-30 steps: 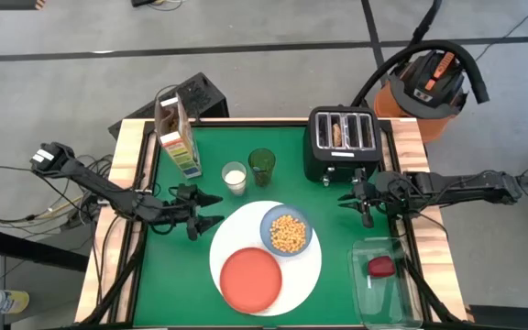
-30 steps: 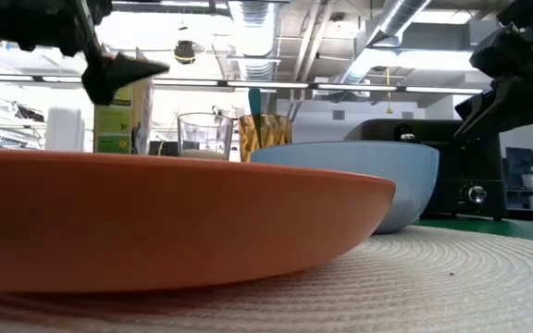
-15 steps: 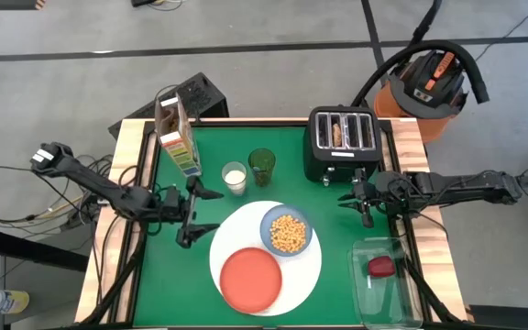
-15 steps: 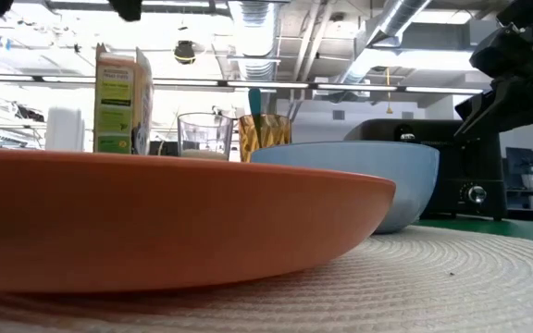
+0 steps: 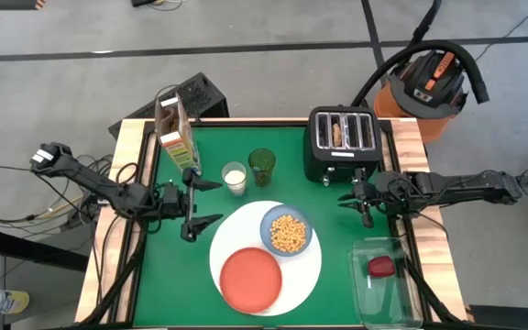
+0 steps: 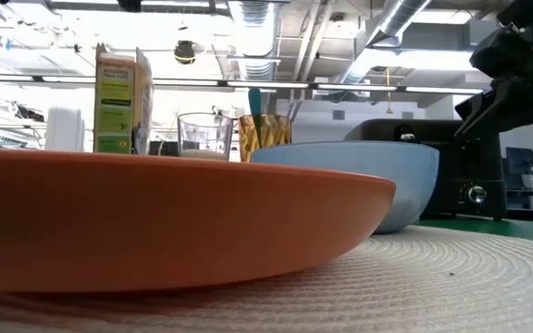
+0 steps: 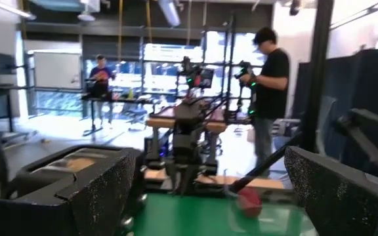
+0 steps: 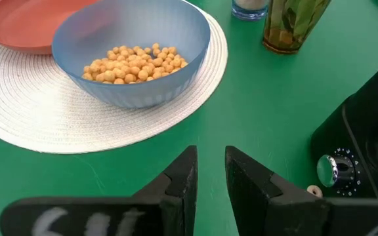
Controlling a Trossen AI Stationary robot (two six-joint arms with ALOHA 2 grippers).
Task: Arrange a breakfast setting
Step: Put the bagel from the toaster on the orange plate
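Observation:
A large round white plate (image 5: 306, 271) with a woven-looking surface lies on the green table. On it rest a smaller orange-red plate (image 5: 250, 280) and a light-blue bowl (image 5: 269, 225) of cereal balls. A blue handle (image 6: 254, 100), apparently the spoon's, sticks up out of a tinted glass (image 5: 262, 167). My left gripper (image 5: 211, 202) hangs open above the table left of the white plate, pointing across the table with nothing between its fingers (image 7: 77, 190). My right gripper (image 8: 210, 172) hovers in front of the toaster, its fingers a narrow gap apart and empty.
A black toaster (image 5: 342, 142) stands at the far right. An open cereal box (image 5: 177, 137) and a glass of milk (image 5: 235, 177) stand at the far left. A clear container (image 5: 385, 284) with a red object sits at the near right. People stand in the room behind.
My left gripper has risen above the table, going out of the top of the low view, and has rolled about its own pointing line. It has stayed open and empty. The plates and the bowl have not moved.

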